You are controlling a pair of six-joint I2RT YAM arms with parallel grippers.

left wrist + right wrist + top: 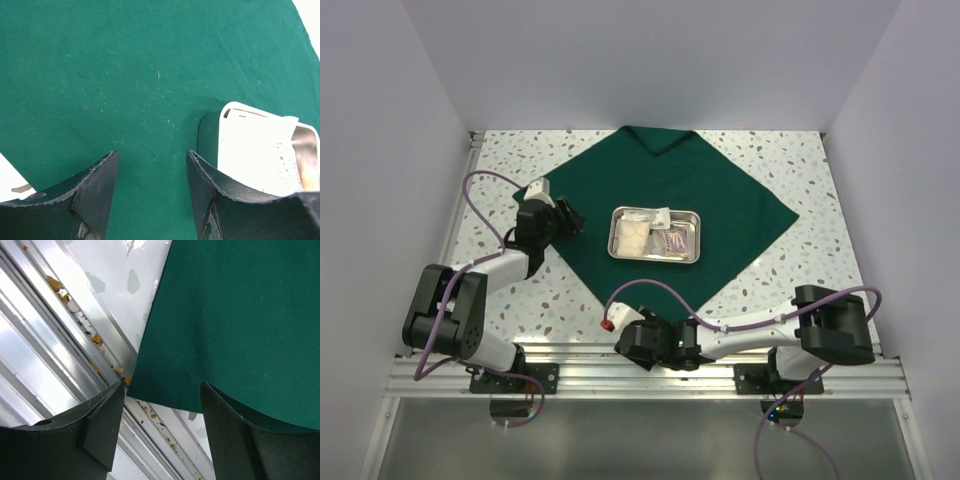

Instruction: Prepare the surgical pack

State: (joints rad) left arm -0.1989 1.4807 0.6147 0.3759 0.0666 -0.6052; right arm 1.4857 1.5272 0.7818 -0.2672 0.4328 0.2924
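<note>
The surgical pack [720, 205] is a dark green fabric sheet spread flat as a diamond on the speckled table, with its far corner slightly folded. A steel tray [692, 218] with white packets sits at its middle. My left gripper [563, 216] hangs open over the sheet's left corner. In the left wrist view the left gripper [152, 155] has only green fabric [150, 75] between its fingers, and the tray [260, 150] lies to the right. My right gripper [633, 337] is open at the sheet's near corner. In the right wrist view the right gripper [162, 386] frames that corner [145, 385], holding nothing.
An aluminium rail [60, 340] runs along the table's near edge, right under the right gripper. White walls enclose the table on three sides. Purple cables loop from both arms. Bare speckled tabletop [800, 270] surrounds the sheet.
</note>
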